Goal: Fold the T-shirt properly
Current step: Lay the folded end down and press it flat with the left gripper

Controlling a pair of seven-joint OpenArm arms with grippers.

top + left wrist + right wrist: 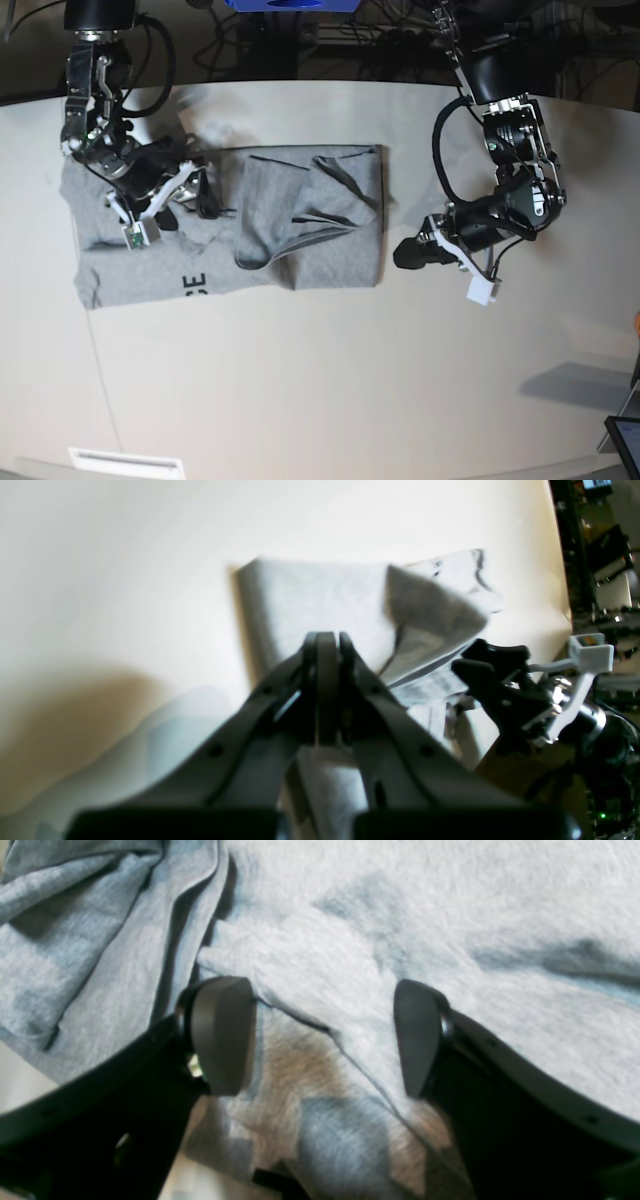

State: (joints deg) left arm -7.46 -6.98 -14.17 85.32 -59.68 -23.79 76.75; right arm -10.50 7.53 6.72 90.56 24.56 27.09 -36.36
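Note:
The heather-grey T-shirt lies partly folded on the table, its right part doubled over and creased, with black letters showing near its front edge. My right gripper is open over the shirt's left part. In the right wrist view its pads stand wide apart, right gripper straddling a raised fold of the shirt. My left gripper is shut just off the shirt's right edge, not touching it. The left wrist view shows the left gripper closed, with the shirt beyond.
The beige table stretches in front of the shirt. Cables and a blue object sit behind the table's back edge. A white label lies at the front left, and a dark screen corner shows at the front right.

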